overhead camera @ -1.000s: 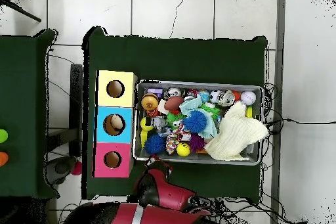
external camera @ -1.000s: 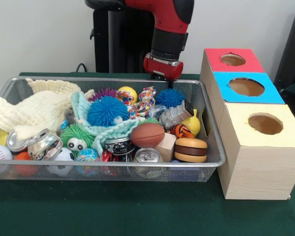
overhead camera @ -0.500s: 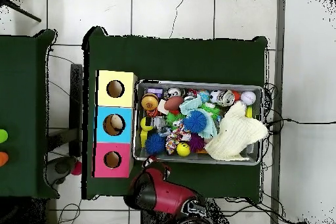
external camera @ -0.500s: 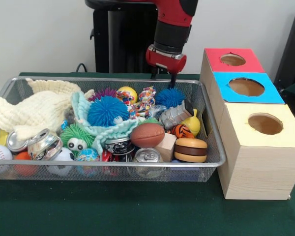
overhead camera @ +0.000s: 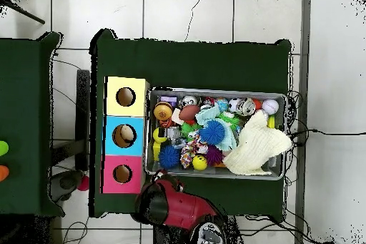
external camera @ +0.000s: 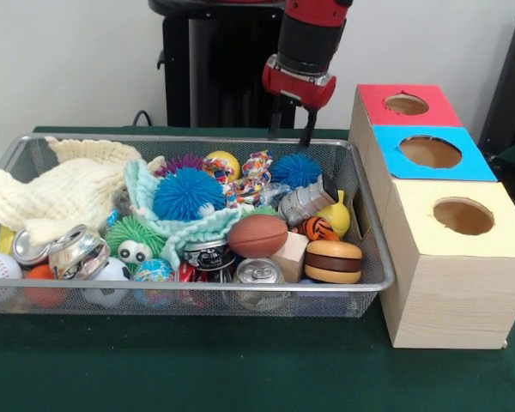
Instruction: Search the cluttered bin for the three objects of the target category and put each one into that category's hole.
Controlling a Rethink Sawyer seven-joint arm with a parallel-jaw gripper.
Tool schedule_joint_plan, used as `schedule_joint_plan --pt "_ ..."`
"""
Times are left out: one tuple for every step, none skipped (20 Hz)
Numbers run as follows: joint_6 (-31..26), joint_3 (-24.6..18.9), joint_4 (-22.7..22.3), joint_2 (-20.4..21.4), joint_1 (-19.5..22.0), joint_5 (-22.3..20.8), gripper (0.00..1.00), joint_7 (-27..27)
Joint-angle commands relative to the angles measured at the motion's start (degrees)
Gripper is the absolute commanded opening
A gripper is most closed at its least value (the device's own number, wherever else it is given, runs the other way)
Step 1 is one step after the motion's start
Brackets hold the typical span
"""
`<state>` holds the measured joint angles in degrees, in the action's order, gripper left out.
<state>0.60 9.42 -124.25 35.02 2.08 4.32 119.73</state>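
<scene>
Gripper [external camera: 291,130] on the red-and-black arm hangs above the far rim of the big silver wire-mesh bin [external camera: 371,230] — two dark fingers spread apart w/ nothing between them, empty. Just below it sits a dark blue spiky ball [external camera: 297,170], not touched. Bin is packed: lighter blue spiky ball [external camera: 187,194], brown toy football [external camera: 257,235], cream knit cloth [external camera: 56,196], silver can [external camera: 258,273], etc. Round hole in the blue-topped wooden box [external camera: 430,151] is beside the bin (middle of three boxes, between red and yellow tops). Overhead, arm [overhead camera: 171,205] sits just off the bin's [overhead camera: 217,174] edge, near the red box.
</scene>
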Motion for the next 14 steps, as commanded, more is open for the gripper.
schedule_joint_plan --pt "-7.3 -1.5 7.6 3.8 0.5 -2.7 1.00 0.4" --pt "-6.5 -1.7 7.8 3.7 0.7 -3.3 1.00 0.5" --pt "-6.6 -1.8 8.0 3.7 0.8 -3.7 1.00 0.5" --pt "-7.3 -1.8 8.4 3.7 0.9 -4.4 1.00 -0.1" --pt "-7.8 -1.9 8.6 3.8 1.0 -4.9 1.00 -0.3" --pt "-8.6 -2.1 8.8 4.1 1.2 -5.6 1.00 -0.8" --pt "-9.1 -2.3 9.0 4.3 1.3 -5.9 1.00 -0.9" --pt "-9.7 -2.6 9.2 4.7 1.5 -6.5 1.00 -1.3" --pt "-10.1 -2.7 9.4 4.9 1.6 -6.8 1.00 -1.3" --pt "-10.7 -3.1 9.5 5.3 2.0 -7.2 1.00 -1.4" --pt "-10.9 -3.5 9.5 5.6 2.3 -7.2 1.00 -1.1" --pt "-10.8 -3.4 9.7 5.8 2.4 -7.0 1.00 -0.6" --pt "-11.2 -3.4 9.9 5.9 2.4 -7.1 1.00 -0.4" --pt "-12.2 -3.7 10.3 6.1 2.7 -7.4 1.00 -0.9"
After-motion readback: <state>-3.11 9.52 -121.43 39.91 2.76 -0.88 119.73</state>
